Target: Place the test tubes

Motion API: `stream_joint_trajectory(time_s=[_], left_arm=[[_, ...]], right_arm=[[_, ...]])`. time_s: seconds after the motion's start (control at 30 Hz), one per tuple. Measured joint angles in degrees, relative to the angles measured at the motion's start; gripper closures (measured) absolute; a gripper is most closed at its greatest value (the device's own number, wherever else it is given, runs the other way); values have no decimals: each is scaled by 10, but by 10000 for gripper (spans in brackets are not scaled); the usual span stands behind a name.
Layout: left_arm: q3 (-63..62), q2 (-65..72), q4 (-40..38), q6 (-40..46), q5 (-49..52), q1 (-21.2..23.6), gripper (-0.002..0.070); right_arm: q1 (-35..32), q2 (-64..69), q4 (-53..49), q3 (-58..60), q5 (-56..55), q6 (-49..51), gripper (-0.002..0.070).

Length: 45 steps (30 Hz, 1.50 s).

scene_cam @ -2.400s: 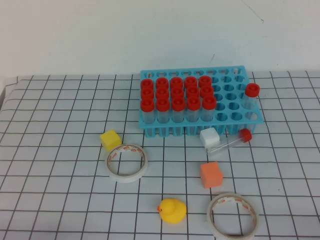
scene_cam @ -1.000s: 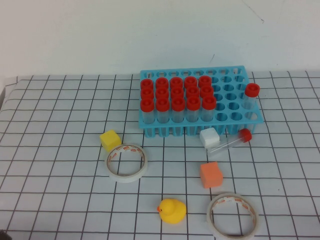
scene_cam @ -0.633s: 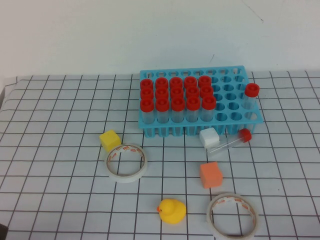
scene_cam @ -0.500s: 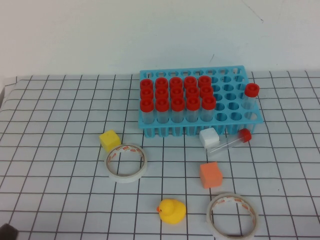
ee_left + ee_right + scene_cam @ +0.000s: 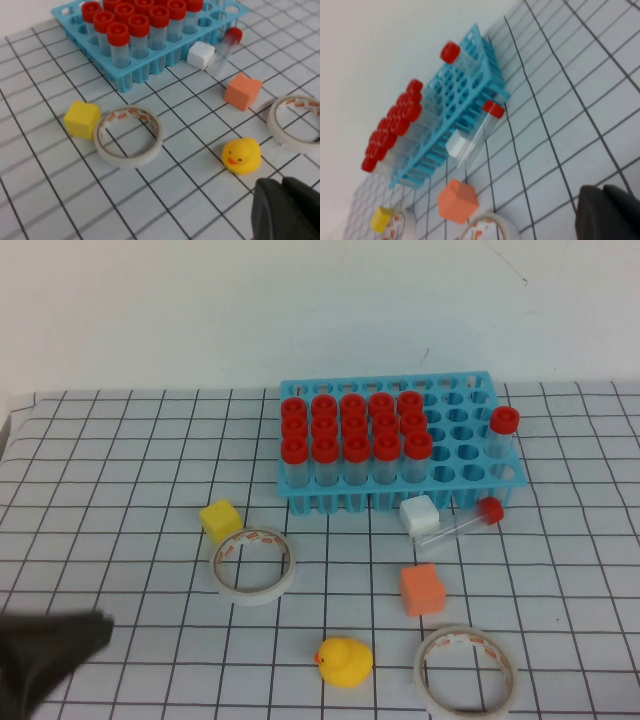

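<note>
A blue rack [image 5: 465, 400] stands at the back of the table with several red-capped test tubes [image 5: 355, 430] in its left half. One more tube [image 5: 502, 435] stands upright at the rack's right end. A loose tube [image 5: 462, 524] lies on the table in front of the rack, its clear end against a white cube [image 5: 420, 513]; it also shows in both wrist views, loose tube [image 5: 224, 46] and loose tube [image 5: 481, 124]. My left gripper [image 5: 95, 625] is at the near left, shut and empty, left gripper [image 5: 281, 187]. The right gripper [image 5: 602, 192] is shut and empty, out of the high view.
A yellow cube [image 5: 221, 520] touches a tape ring [image 5: 254, 564] left of centre. An orange cube [image 5: 421, 589], a yellow rubber duck [image 5: 345, 661] and a second tape ring [image 5: 467, 669] lie near the front right.
The left arm has come into the high view from the bottom left corner and moved up and to the right. Nothing on the table has shifted.
</note>
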Motion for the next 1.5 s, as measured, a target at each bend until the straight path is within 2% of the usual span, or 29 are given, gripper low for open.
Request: stream_joint_trajectory(time_s=[0.17,0.3,0.57,0.77,1.07,1.33,1.43,1.5], left_arm=[[-103,139,23,58,36,-8,676],[-205,266,94,48,59,-78,676],[-380,471,269,-65,77,-238,676],[-513,602,330,-111,123,-310,676],[-682,740,420,-172,162,-383,676],[-767,832,468,-213,180,-426,669],[-779,864,472,-217,180,-439,611],[-784,880,473,-222,180,-445,537]], right_arm=[[0,0,-1,0,15,-25,678],[0,0,-1,0,15,-39,678],[0,0,-1,0,14,-45,678],[0,0,-1,0,14,-47,678],[0,0,-1,0,14,-47,678],[0,0,-1,0,14,-55,678],[0,0,-1,0,14,-59,678],[0,0,0,0,14,-62,678]])
